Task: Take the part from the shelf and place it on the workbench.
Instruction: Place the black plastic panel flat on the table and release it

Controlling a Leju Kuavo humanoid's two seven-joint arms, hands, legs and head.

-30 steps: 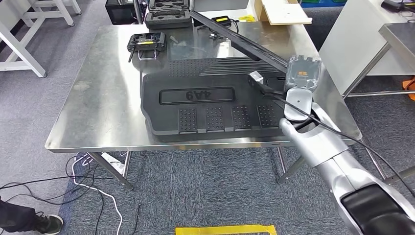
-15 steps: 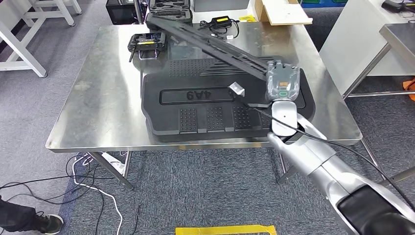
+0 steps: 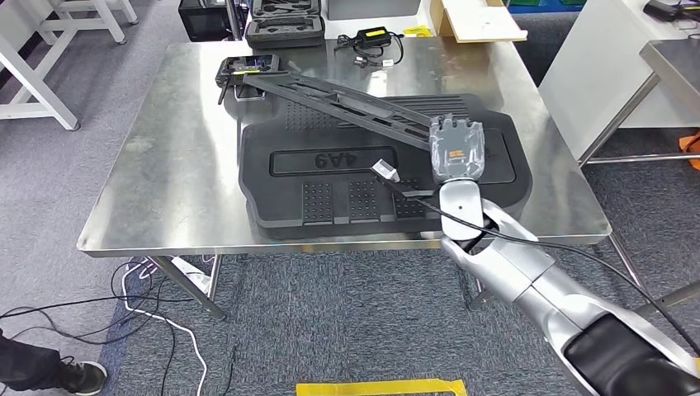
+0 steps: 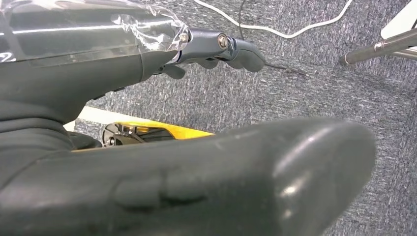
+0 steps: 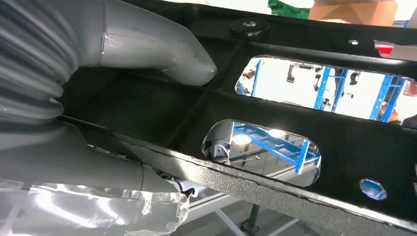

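My right hand (image 3: 456, 148) grips one end of a long black slotted bar, the part (image 3: 338, 97). The bar reaches from my hand across the steel workbench (image 3: 165, 165) to its far left, where its tip lies over a black controller (image 3: 246, 70). It passes low over a big black moulded panel (image 3: 330, 202) marked 9A4. Whether it touches the panel I cannot tell. In the right wrist view the thumb (image 5: 162, 49) presses on the part (image 5: 295, 113), whose cut-outs show blue racking behind. My left hand (image 4: 211, 46) hangs over grey carpet and holds nothing.
Black cases (image 3: 285, 21), a charger with a yellow label (image 3: 371, 37) and a cardboard box (image 3: 475, 21) line the bench's far edge. A white table (image 3: 611, 58) stands right, a white frame (image 3: 41, 49) left. Cables (image 3: 157, 313), yellow tape (image 3: 380, 388) and a person's shoe (image 3: 78, 375) are on the floor.
My right hand has moved left and nearer along the bench's right side. The part has swung with it, its far tip sweeping from the back edge to over the controller and dropping lower.
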